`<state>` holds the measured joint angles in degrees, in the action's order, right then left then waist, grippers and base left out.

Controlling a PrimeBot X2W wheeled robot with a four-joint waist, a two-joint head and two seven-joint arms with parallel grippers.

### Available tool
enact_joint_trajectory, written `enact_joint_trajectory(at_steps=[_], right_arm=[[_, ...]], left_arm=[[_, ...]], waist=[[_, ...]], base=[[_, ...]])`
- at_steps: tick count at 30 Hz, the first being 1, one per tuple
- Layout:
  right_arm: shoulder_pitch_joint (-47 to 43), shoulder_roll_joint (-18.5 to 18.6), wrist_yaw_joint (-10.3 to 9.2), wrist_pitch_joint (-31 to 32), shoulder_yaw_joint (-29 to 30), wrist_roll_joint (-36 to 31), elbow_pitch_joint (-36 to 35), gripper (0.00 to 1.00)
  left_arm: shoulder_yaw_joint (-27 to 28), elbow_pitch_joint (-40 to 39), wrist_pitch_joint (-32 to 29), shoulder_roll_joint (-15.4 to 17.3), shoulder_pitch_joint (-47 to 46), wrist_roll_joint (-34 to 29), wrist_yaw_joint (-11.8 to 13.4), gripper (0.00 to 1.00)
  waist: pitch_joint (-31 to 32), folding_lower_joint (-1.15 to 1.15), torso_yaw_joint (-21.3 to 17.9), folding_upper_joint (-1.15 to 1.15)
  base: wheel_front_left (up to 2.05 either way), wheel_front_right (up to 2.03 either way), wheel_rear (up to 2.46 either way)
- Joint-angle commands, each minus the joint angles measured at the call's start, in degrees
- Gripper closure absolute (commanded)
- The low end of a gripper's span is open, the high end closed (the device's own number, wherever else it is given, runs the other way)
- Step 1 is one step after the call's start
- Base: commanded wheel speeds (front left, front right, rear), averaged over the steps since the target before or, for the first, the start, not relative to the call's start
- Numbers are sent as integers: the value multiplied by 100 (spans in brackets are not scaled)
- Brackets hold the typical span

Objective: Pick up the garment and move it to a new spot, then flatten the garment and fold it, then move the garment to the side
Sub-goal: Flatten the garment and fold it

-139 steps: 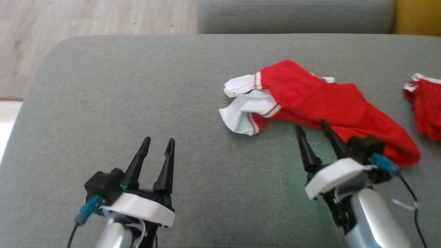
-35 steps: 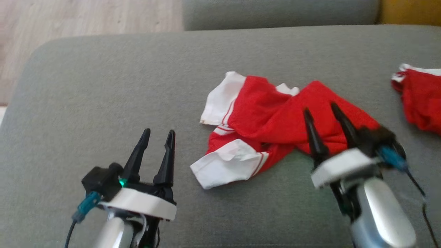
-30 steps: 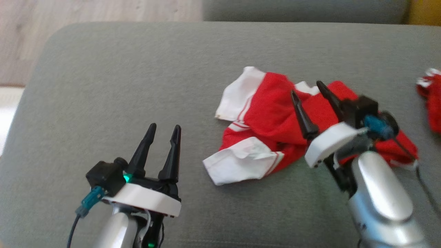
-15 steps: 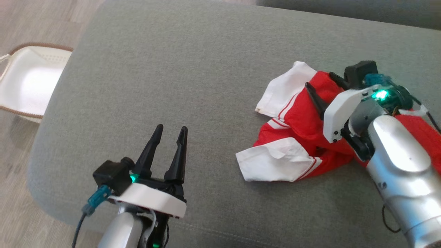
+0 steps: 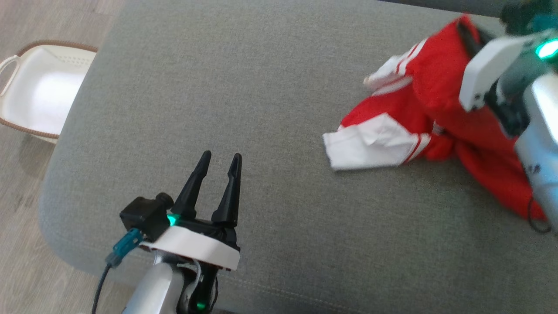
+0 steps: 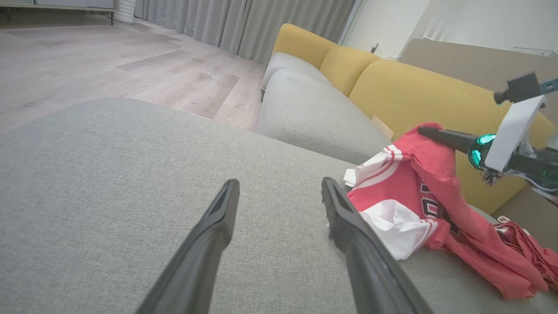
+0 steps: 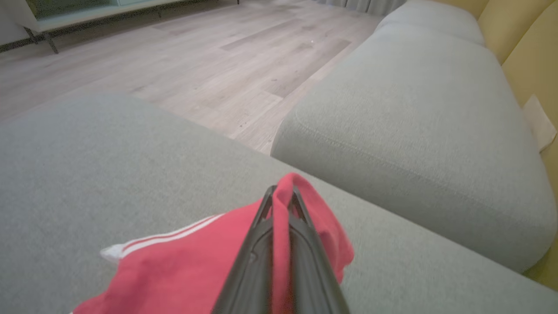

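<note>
1. right gripper (image 7: 281,197): the long dark tapered fingers are pressed together and pinch a fold of the garment (image 5: 436,74). Red cloth pokes up between the tips.
2. The garment is thin, soft red knit. It is pulled up into a peak at the pinch and drapes down from there like a tent.
3. Its lower part lies crumpled on the grey cushion (image 5: 261,87), toward the right side in the head view. The white sleeve (image 5: 370,146) is creased flat on the fabric and has red stripes at its seam.
4. The left wrist view shows dark print on the garment's front. It is too folded to read.
5. left gripper (image 5: 221,155): the fingers are spread with nothing between them. It sits over bare cushion near the front edge, well apart from the garment.
6. The cushion is a coarse grey weave with rounded corners and a seam line along the front.
7. Obstructions: in the head view the right arm's white wrist plate (image 5: 488,65) and silver forearm cover part of the red cloth. That side of the picture is motion-blurred.
8. Surroundings:
   - A white basket (image 5: 43,83) with a brown rim stands on the floor off the cushion's left edge.
   - A second grey seat (image 7: 414,109) lies beyond a gap.
   - Yellow sofa backs (image 6: 392,87) stand behind it.
   - The floor is pale wood (image 7: 174,52).
   - Grey curtains (image 6: 261,22) hang at the far wall.
</note>
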<state>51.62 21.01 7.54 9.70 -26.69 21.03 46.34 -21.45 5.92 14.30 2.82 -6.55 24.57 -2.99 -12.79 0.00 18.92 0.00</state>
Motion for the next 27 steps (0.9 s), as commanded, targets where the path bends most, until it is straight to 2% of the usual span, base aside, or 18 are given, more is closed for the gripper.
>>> enact_joint_trajectory(at_steps=[1,7,8,9,13,16,22,27], right_arm=[[387,36,-5,-110,-8,76,-50,100],[753,50,-5,-164,-56,139,507,100],[773,61,-5,-208,-68,97,647,56],[782,72,-5,-265,-60,45,801,0],[705,-65,-5,-619,-76,-71,1211,0],[589,-235,-5,-985,-163,-63,1259,0],[-57,-638,-5,-1927,-205,271,917,0],[-930,-936,-5,-2318,105,489,423,0]], left_arm=[[146,-211,70,6,-258,42,20,0],[118,-214,70,6,-323,87,31,0],[120,-214,70,6,-331,91,37,0],[121,-214,70,6,-336,94,42,0],[150,-198,70,6,-341,88,55,0],[219,-188,70,6,-321,43,49,0],[475,-189,70,6,-178,-107,26,0],[682,-229,70,6,8,-218,10,0]], waist=[[-42,0,22,0],[-103,0,51,0],[-108,0,47,0],[-109,0,42,0],[-46,0,-42,0],[44,0,-178,0],[419,0,-659,0],[658,0,-1115,0]], base=[[0,0,0],[0,0,0],[0,0,0],[0,0,0],[0,0,0],[0,0,0],[0,0,0],[0,0,0]])
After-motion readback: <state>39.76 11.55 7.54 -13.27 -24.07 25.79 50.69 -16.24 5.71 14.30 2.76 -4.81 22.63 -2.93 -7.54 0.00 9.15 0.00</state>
